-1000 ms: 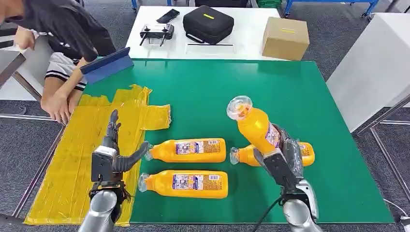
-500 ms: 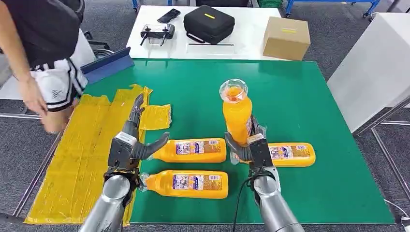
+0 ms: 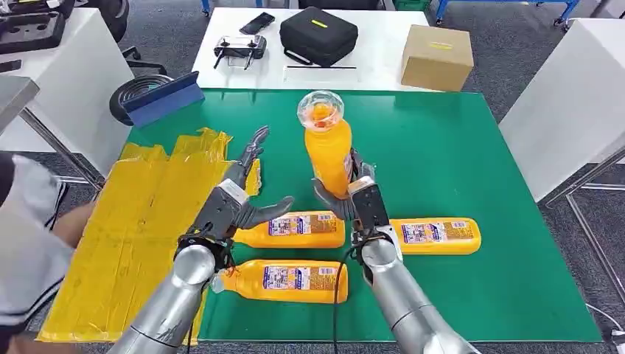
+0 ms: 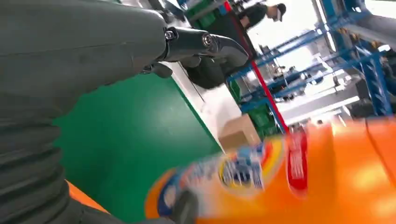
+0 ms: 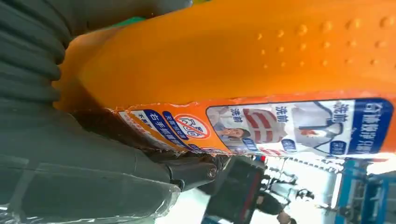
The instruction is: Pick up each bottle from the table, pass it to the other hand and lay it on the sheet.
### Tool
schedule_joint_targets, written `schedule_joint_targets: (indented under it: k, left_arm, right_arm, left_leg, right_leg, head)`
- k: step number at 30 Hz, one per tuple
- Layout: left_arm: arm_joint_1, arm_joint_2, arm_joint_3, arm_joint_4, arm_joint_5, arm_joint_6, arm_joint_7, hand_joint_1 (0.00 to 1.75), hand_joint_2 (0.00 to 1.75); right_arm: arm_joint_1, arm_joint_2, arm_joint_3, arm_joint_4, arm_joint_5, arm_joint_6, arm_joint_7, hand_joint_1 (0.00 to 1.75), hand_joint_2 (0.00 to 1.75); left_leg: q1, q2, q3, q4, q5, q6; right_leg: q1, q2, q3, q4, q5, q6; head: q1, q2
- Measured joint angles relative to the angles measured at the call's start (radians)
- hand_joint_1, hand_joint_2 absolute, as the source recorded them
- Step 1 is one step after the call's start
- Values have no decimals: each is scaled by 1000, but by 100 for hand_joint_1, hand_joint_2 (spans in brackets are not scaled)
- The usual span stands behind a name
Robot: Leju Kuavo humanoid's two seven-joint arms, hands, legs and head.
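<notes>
Bottle in hand (image 3: 328,151): in the head view you see it upright above the middle of the green table (image 3: 457,162), cap toward the far side. The right hand (image 3: 352,199) wraps its lower body, which leaves the upper part free for a second grasp. The left hand (image 3: 237,206) hangs just to its left, fingers spread wide and holding nothing, thumb reaching toward the bottle; you can judge it ready to receive, with the handover not yet made. Three more bottles lie on their sides near the arms: one (image 3: 291,229) under the hands, one (image 3: 284,280) nearer, one (image 3: 435,235) to the right. The yellow sheet (image 3: 140,214) lies at the left, on the receiving hand's side.

Left wrist view: blurred orange bottle (image 4: 299,182) close to the left hand (image 4: 84,60); whether they touch, you cannot tell.

Right wrist view: the right hand (image 5: 93,154) presses against the labelled bottle (image 5: 243,70), fingers closed around it.
</notes>
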Motion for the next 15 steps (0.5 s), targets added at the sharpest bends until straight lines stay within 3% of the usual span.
schedule_joint_targets:
  k: [15]
  left_arm:
    - [-29,-23,-46,8,46,-18,12,0,175]
  right_arm:
    - [-117,51,92,161,45,45,-1,175,175]
  left_leg:
    - [0,0,-1,0,0,0]
  right_leg:
    - [0,0,-1,0,0,0]
  head:
    - [0,0]
